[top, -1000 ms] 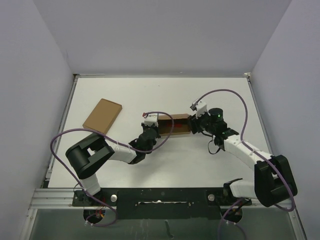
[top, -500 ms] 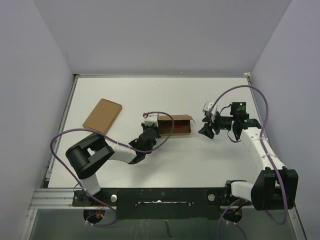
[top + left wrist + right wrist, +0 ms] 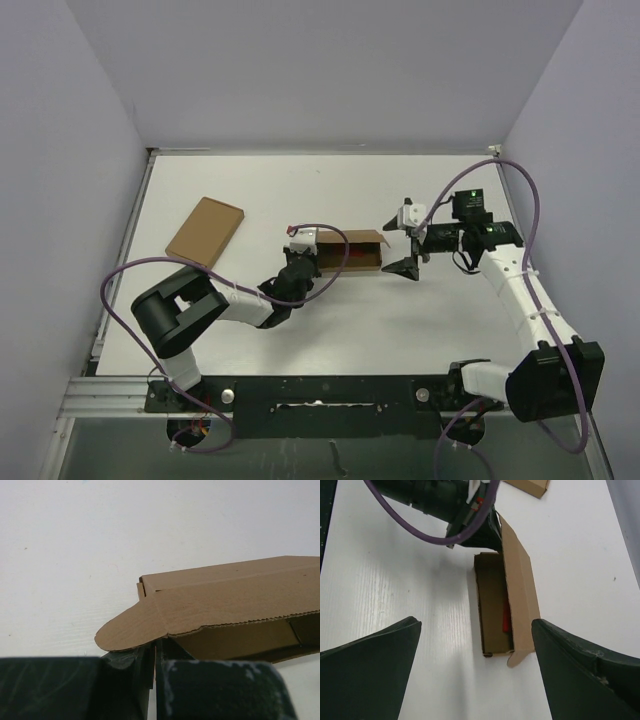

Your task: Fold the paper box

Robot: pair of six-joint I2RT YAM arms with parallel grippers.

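Paper box [image 3: 350, 254] end clamped in left gripper [image 3: 154, 649]; right gripper [image 3: 398, 247] spread wide beside other end.

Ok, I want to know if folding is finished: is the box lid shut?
No, the paper box lies open, its lid flap raised and a red block showing inside.

paper box [image 3: 225, 595] cut by frame edge, red block [image 3: 506, 617] partly hidden

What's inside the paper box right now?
A small red block lies in the paper box, against the wall below the raised lid. The lid overhangs that side, so anything further under it is hidden. The rest of the floor looks bare.
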